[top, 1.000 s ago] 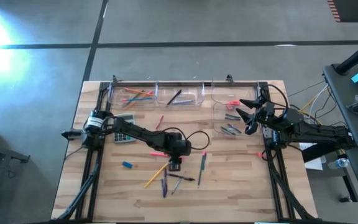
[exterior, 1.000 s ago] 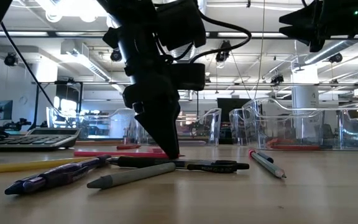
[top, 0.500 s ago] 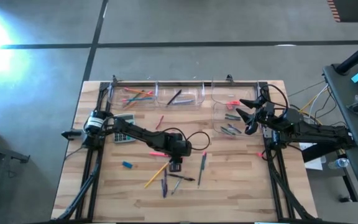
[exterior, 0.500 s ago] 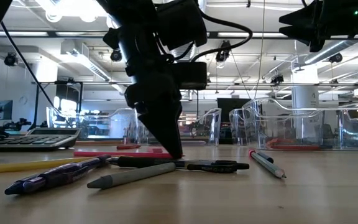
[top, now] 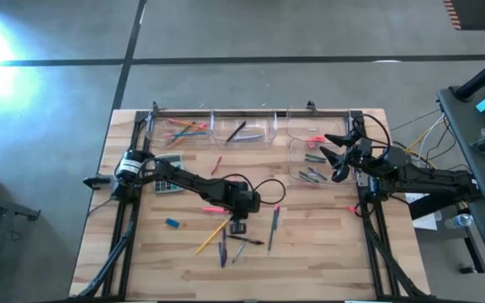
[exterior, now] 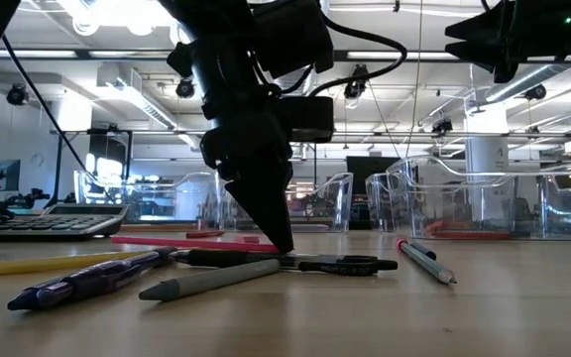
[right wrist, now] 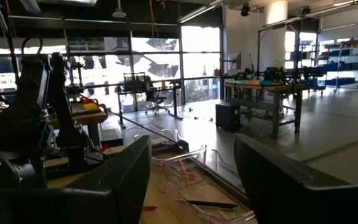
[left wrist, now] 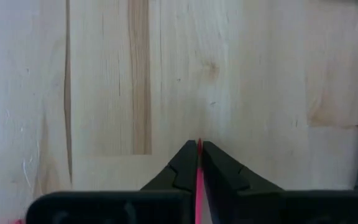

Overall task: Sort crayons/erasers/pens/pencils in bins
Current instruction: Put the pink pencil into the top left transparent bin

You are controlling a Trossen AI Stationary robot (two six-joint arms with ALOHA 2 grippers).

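Mid-table | left end effector [top: 237,225] clamps pink pencil [top: 213,208] | pens [top: 248,241] beside | right end effector [top: 335,156] open

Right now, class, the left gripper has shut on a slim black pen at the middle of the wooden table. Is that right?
Not quite. The left gripper has shut on a thin pink pencil, not a black pen, as the left wrist view shows. The rest stands: it is at the middle of the wooden table.
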